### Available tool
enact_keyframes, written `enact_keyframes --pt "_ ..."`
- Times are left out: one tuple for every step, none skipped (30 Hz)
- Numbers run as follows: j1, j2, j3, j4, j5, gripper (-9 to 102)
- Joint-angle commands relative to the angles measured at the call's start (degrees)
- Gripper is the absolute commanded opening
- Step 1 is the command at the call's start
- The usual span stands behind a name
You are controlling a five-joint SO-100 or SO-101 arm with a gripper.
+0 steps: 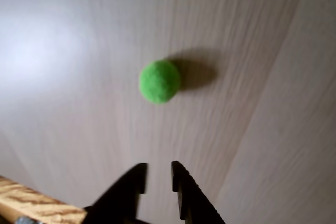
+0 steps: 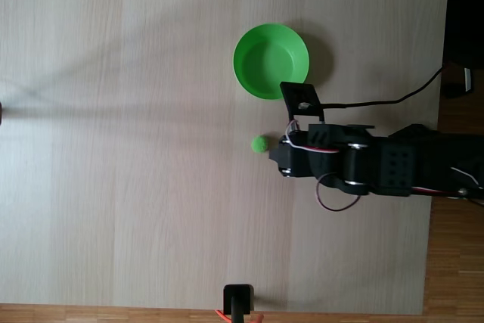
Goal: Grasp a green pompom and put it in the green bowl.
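Fixed view, left to right: the pale wood-grain table [image 2: 121,149] takes up most of the picture; a small black mount [image 2: 239,300] stands at its lower edge; the green pompom [image 2: 259,144] lies on the bare tabletop near mid-frame, apart from the green bowl [image 2: 271,60], which sits upright above it in the picture and holds nothing visible; the gripper [image 2: 277,150] is just right of the pompom, its tips close beside the ball, though contact cannot be confirmed from this angle; the black arm [image 2: 378,168] extends rightward past the table edge, with red and white wires looped at the wrist and a black cable [image 2: 393,98] running off to the right.

Wrist view, left to right: a strip of darker wood [image 1: 37,205] shows at the lower left corner; the pompom [image 1: 159,81] rests on the table above centre, its shadow cast to the right; the gripper [image 1: 159,174] enters from the bottom edge, its two black fingers parted by a narrow gap, holding nothing, well short of the ball.
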Motion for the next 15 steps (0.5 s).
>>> enact_keyframes --pt "0.18 -2.64 -3.34 -0.35 -0.35 13" --pt "0.18 -3.69 -3.6 -0.35 -0.35 15" --pt "0.18 -4.66 -3.69 -0.35 -0.35 18" --pt "0.18 -5.54 -3.78 -0.35 -0.35 20" --pt "0.18 -6.42 -3.78 -0.35 -0.35 22" --pt "0.18 -7.29 -3.78 -0.35 -0.35 24" --pt "0.18 -8.0 -3.78 -0.35 -0.35 26" --pt "0.18 -8.61 -3.78 -0.35 -0.35 27" --pt "0.26 -9.23 -3.78 -0.35 -0.35 29" --pt "0.35 -9.76 -3.78 -0.35 -0.35 30" --pt "0.79 -10.28 -3.78 -0.35 -0.35 31" --pt "1.23 -10.72 -3.78 -0.35 -0.35 32" --pt "1.67 -11.16 -3.78 -0.35 -0.35 33" --pt "2.2 -11.69 -3.78 -0.35 -0.35 33" --pt "2.64 -12.3 -3.78 -0.35 -0.35 33"
